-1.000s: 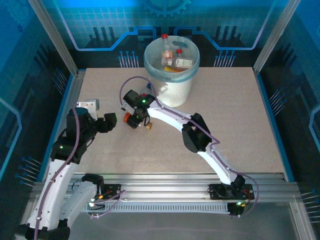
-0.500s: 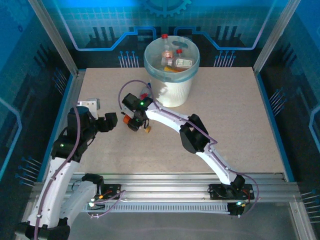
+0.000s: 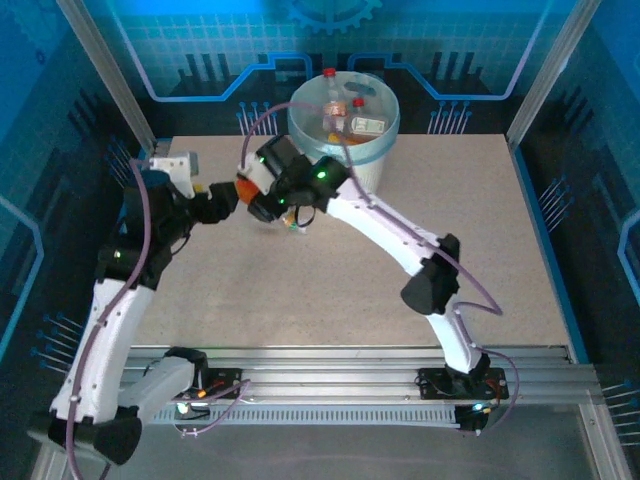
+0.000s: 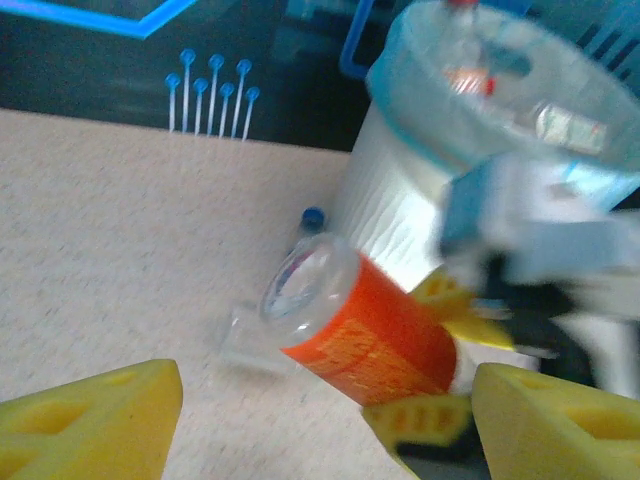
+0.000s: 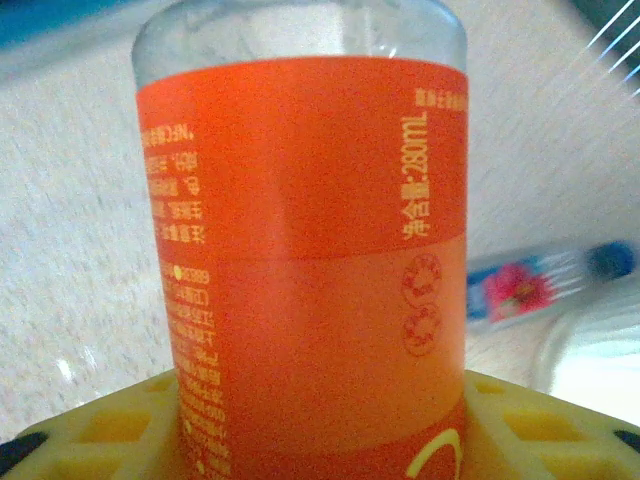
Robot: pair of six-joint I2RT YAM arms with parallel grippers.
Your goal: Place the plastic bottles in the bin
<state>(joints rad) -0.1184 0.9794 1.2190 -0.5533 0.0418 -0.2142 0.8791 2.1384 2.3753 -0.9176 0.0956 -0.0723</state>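
My right gripper (image 3: 262, 197) is shut on an orange-labelled plastic bottle (image 3: 243, 187), held in the air just left of the bin (image 3: 352, 182). Up close, that orange bottle (image 5: 305, 250) stands between the yellow fingers (image 5: 545, 425) of the right gripper (image 5: 320, 435). The white bin (image 4: 395, 215) has a light-blue liner, and several bottles (image 3: 352, 120) lie inside it. A blue-capped bottle (image 4: 308, 222) lies on the table at the bin's foot, and its pink-and-blue label (image 5: 525, 288) shows in the right wrist view. My left gripper (image 3: 220, 198) is open close to the orange bottle (image 4: 375, 340). Nothing sits between the left gripper's (image 4: 325, 432) pads.
The tan tabletop (image 3: 480, 230) stretches to the right of the arms. Aluminium frame posts (image 3: 108, 70) and blue walls close in the sides and back. A metal rail (image 3: 330, 385) runs along the near edge.
The right gripper closed on the orange bottle, lifted it off the table and carried it back toward the bin. The left arm reached forward and up beside it.
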